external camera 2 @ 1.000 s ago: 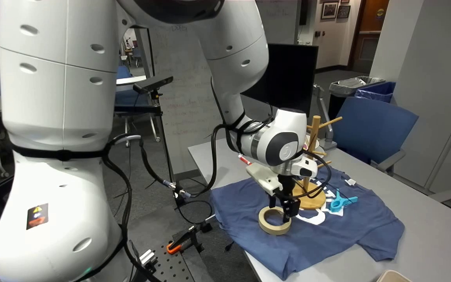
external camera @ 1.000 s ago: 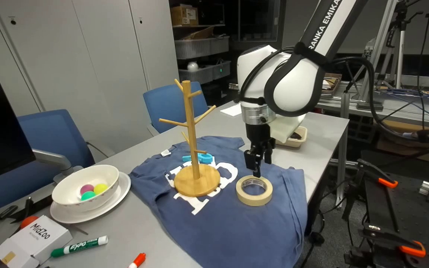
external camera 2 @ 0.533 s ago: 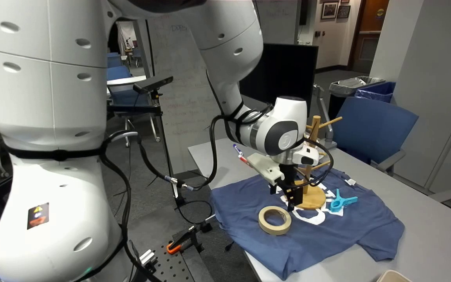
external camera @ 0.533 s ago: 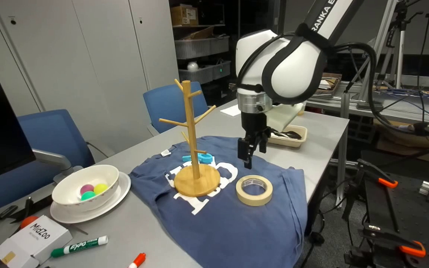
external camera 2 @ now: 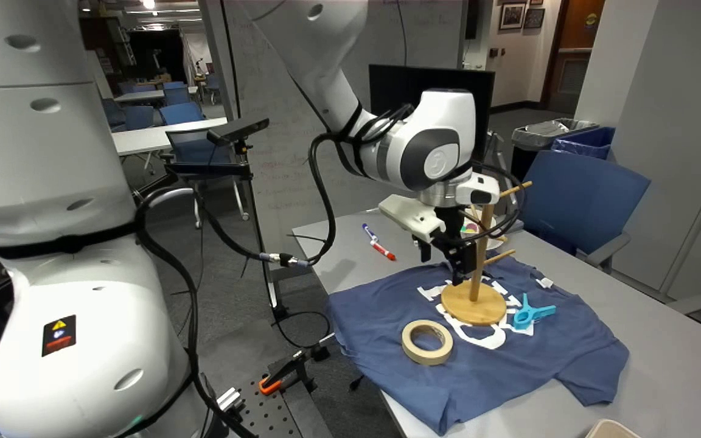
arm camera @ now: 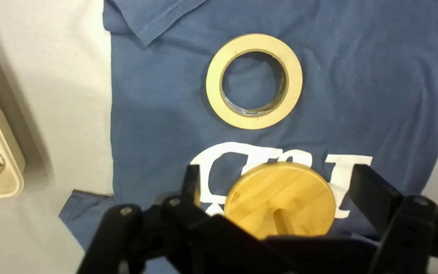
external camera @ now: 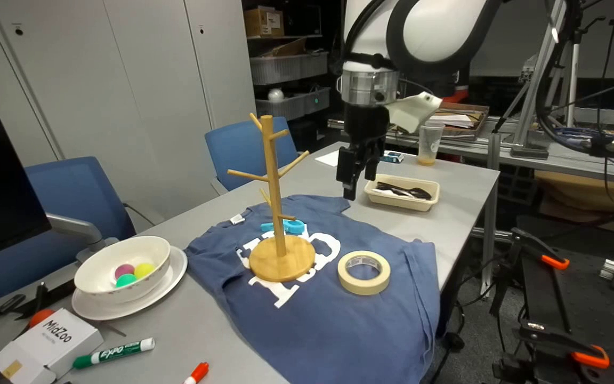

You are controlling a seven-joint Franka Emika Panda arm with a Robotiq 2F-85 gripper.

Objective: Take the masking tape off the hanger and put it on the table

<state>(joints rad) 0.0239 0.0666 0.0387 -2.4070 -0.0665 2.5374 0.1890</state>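
Wrist view: the masking tape (arm camera: 255,43) lies flat on the blue shirt (arm camera: 154,114) spread over the desk (arm camera: 67,87), off the hanger (external camera: 273,186). The jaws stand wide and hold nothing. Between them, lower down, shows the hanger's round base (arm camera: 280,190); the masking tape lies ahead of them, toward that view's top edge, not between them. Being a ring, it presents no long axis. Both exterior views show me the jaws well clear of the masking tape; in an exterior view a gap shows between them and the pegs (external camera: 295,164). My finding: placement appears complete, if the blue shirt counts as desk. The next move is probably a retreat and turns on that gap; sideways drift could catch a peg.
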